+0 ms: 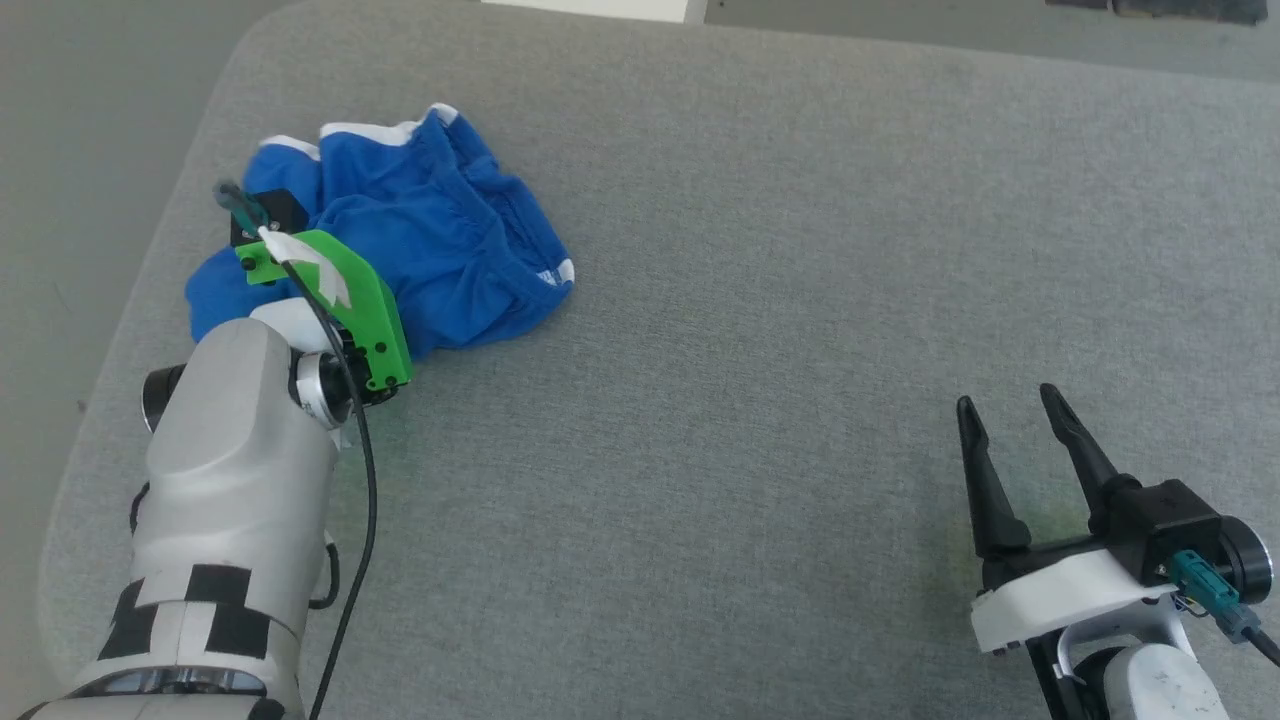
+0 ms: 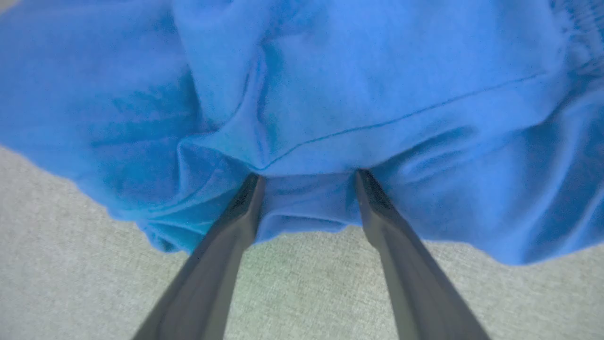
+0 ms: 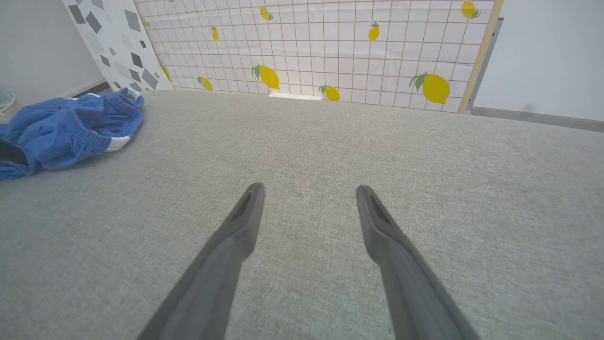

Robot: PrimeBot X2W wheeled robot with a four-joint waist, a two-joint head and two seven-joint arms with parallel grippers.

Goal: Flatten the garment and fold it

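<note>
One garment, in a single crumpled heap. One bench. Two hands: one left hand, one right hand, two dark fingers apiece, four in all. One green bracket and one black cable at the left wrist. Two patterned panels: one lemon-print panel, one grey-diamond panel. At least eight lemons on the first.

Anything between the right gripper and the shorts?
Nothing. Only bare grey cloth surface lies between the right gripper and the shorts, as both the head view and the right wrist view show.
</note>
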